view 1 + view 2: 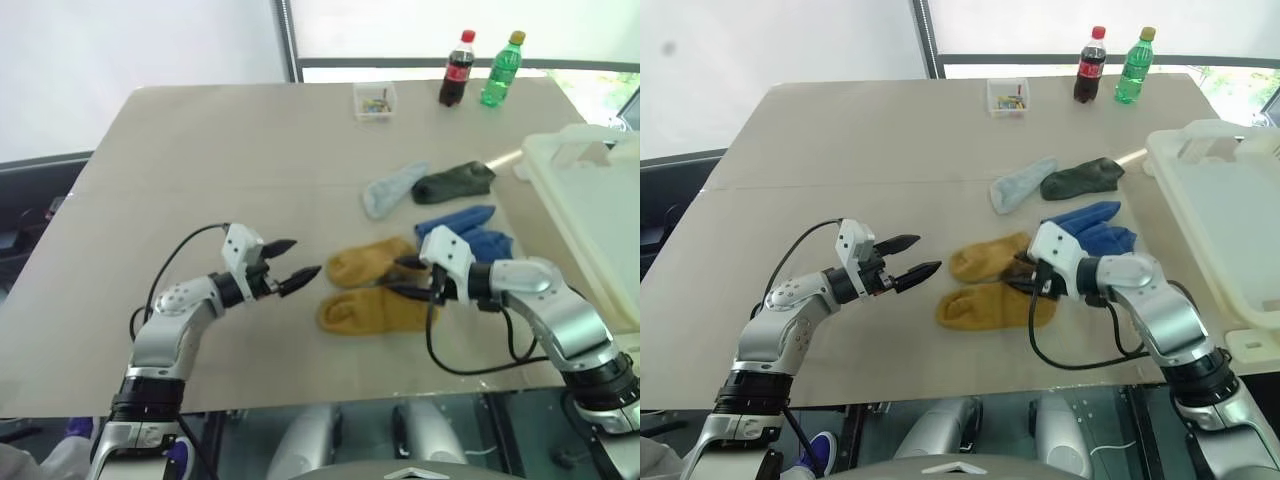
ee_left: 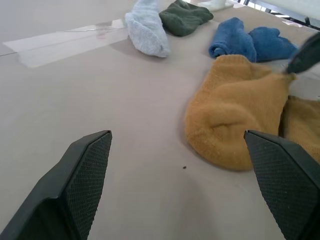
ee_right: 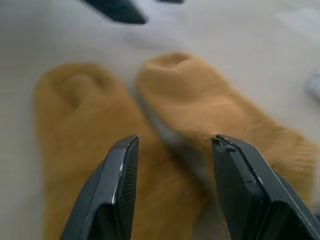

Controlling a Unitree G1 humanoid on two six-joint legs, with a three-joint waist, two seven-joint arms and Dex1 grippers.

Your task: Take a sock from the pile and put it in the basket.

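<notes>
Right gripper [image 3: 172, 150] is hovering half-spread over two touching mustard socks [image 3: 150, 150], risking pinching both if closing on their seam

Lab-like room: bare beige table [image 1: 200, 180], big window [image 1: 450, 30].

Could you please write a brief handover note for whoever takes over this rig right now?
Left tool: open, empty, low over the table, aimed at the two mustard socks.
Right tool: open, nothing held, just over those same socks.
Blue socks, pale sock and dark green sock lie farther back; the basket stands on the right.
Done: no sock seen in the basket.
Left: grip one sock and drop it in.
</notes>
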